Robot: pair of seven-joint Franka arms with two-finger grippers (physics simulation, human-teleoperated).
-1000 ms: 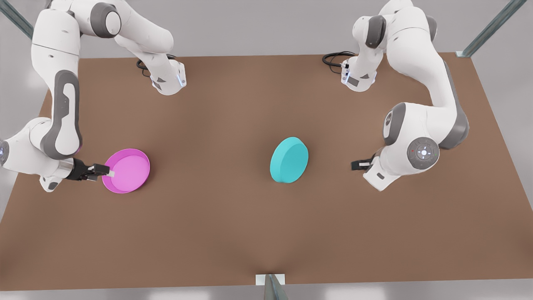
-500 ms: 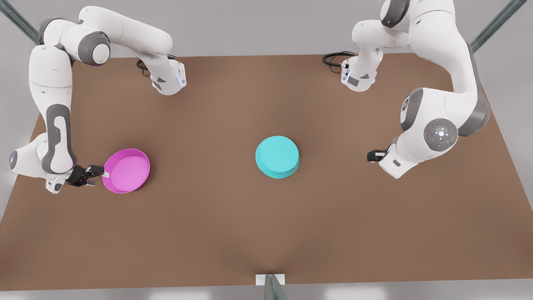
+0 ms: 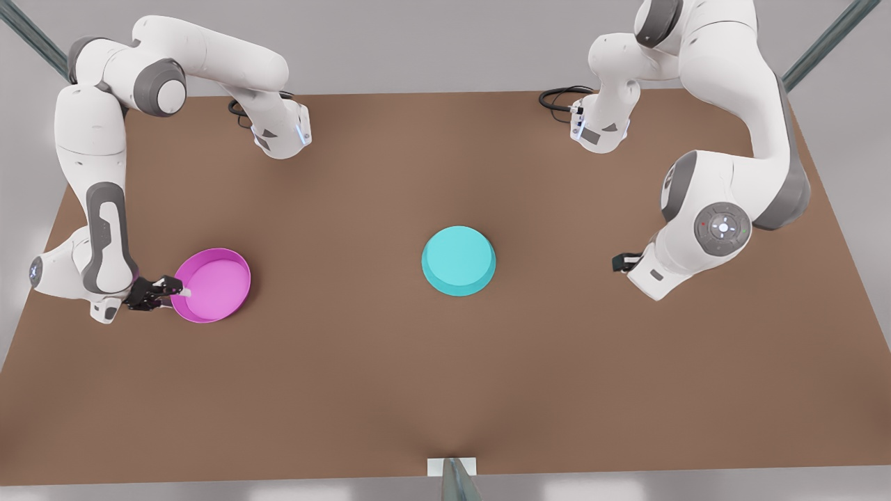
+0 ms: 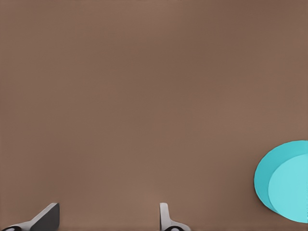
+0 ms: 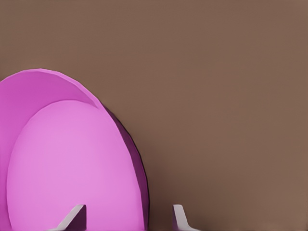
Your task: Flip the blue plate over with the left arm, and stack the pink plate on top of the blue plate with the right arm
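The blue plate (image 3: pixel 459 259) lies upside down, flat bottom up, near the middle of the brown table (image 3: pixel 362 376); it also sits at the edge of the left wrist view (image 4: pixel 284 180). My left gripper (image 3: pixel 619 262) hovers well off toward the front view's right of it, open and holding nothing (image 4: pixel 106 224). The pink plate (image 3: pixel 211 284) rests rim up at the front view's left. My right gripper (image 3: pixel 170 289) is at its outer edge, open, with the plate's rim (image 5: pixel 144 192) between the two fingers (image 5: pixel 127 219).
Both arm bases stand at the table's far edge, each with a black cable loop (image 3: pixel 557 97) beside it. A metal post (image 3: pixel 456 479) rises at the middle of the near edge. Bare table stretches between the two plates.
The blue plate has dropped from standing tilted on its edge to lying flat, bottom up. My left gripper has pulled back toward the front view's right. My right gripper stays at the pink plate's rim.
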